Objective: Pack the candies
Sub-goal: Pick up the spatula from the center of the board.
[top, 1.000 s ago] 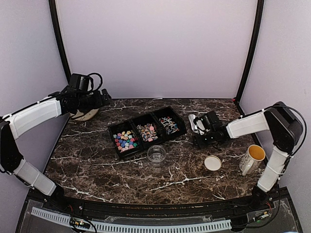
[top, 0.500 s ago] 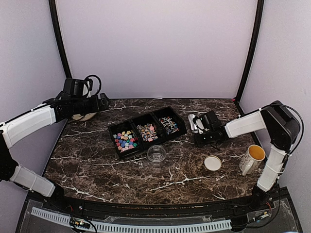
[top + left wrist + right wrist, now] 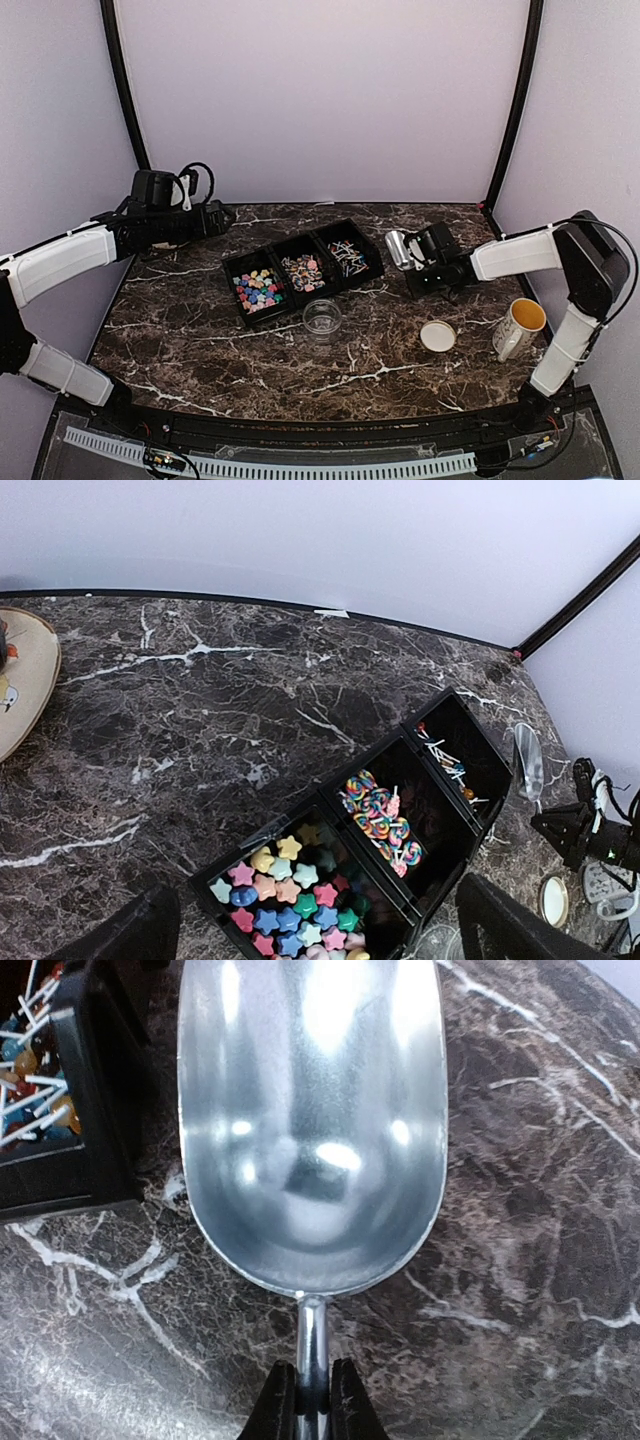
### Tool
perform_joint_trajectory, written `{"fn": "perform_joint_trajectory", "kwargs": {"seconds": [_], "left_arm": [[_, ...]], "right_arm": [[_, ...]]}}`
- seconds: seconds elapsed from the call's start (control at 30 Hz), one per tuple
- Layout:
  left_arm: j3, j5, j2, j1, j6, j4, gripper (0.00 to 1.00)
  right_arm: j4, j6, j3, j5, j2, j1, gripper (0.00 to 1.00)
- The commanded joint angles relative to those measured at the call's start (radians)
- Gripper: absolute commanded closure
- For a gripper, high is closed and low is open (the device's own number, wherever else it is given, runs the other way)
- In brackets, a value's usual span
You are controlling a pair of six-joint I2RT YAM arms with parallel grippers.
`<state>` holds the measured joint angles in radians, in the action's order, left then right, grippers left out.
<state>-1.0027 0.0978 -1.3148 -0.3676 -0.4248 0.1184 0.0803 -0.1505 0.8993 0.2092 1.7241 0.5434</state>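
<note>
The candies lie in a black three-part tray [image 3: 236, 264]. Coloured stars [image 3: 258, 288] [image 3: 290, 895] fill its left part, swirl lollipops [image 3: 303, 270] [image 3: 380, 815] the middle, and small stick sweets [image 3: 346, 256] [image 3: 445, 760] the right. To the right of the tray my right gripper [image 3: 420, 262] [image 3: 311, 1400] is shut on the thin handle of an empty metal scoop [image 3: 397, 248] [image 3: 310, 1110]. My left gripper [image 3: 215, 215] [image 3: 320, 935] hangs open above the table's back left, well clear of the tray, with nothing between its fingers [image 3: 140, 930].
A clear round cup [image 3: 322, 318] stands in front of the tray. A round tan lid [image 3: 437, 336] lies to the front right, and a yellow-lined mug [image 3: 520, 325] stands near the right edge. A tan dish [image 3: 20, 690] sits at the back left.
My right gripper has closed onto the scoop's handle. The left arm has shifted slightly at the back left and stayed open.
</note>
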Motion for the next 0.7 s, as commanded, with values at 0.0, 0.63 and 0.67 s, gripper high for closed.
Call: {"fn": "perform_joint_trajectory", "kwargs": {"seconds": [0.0,0.63,0.67], "left_arm": [[-0.011,0.085,0.000,0.002,0.009,-0.035,0.01],[-0.022,0.415,-0.029,-0.009,0.057,-0.104,0.01],[-0.024,0.432,-0.035,-0.012,0.057,-0.105,0.01]], "right_arm": [[0.049,0.017,0.025,0.109,-0.113,0.026,1.00],[0.042,0.314,0.069,0.181,-0.258,0.315,1.00],[0.034,0.337,0.065,0.185,-0.256,0.335,1.00]]}}
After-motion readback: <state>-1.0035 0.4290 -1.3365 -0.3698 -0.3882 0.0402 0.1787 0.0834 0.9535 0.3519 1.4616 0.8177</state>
